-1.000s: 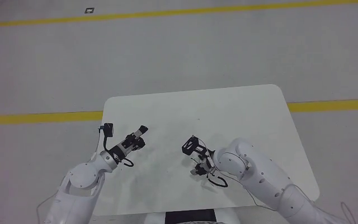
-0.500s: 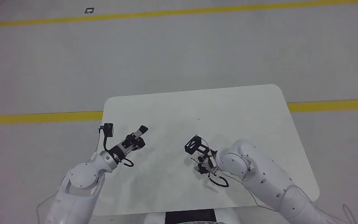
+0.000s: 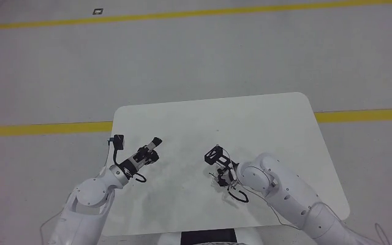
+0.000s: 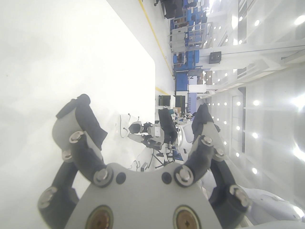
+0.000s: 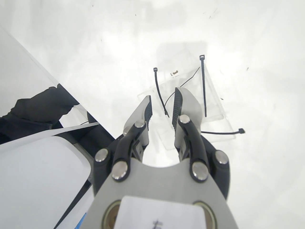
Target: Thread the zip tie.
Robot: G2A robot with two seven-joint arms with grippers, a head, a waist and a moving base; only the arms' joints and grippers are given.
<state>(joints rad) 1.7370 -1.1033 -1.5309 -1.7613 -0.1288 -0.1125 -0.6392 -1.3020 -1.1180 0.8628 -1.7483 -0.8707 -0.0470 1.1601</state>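
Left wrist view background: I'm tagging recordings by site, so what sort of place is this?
Likely a large robotics lab or workshop hall. It has a yellow floor line, rows of ceiling lights, and blue shelving with cluttered workstations beyond the white table.

On my bench (image 5: 71,24), four thin black zip ties lie on a clear plastic sheet (image 5: 213,110): a curved tie (image 5: 159,91) with a thinner one at its tip, a straight tie (image 5: 203,86) apart from it, and a fourth tie (image 5: 221,132) at the sheet's edge.

Industrial lab hall: yellow floor line (image 3: 184,13), blue racks (image 4: 184,57), ceiling lights (image 4: 256,102)
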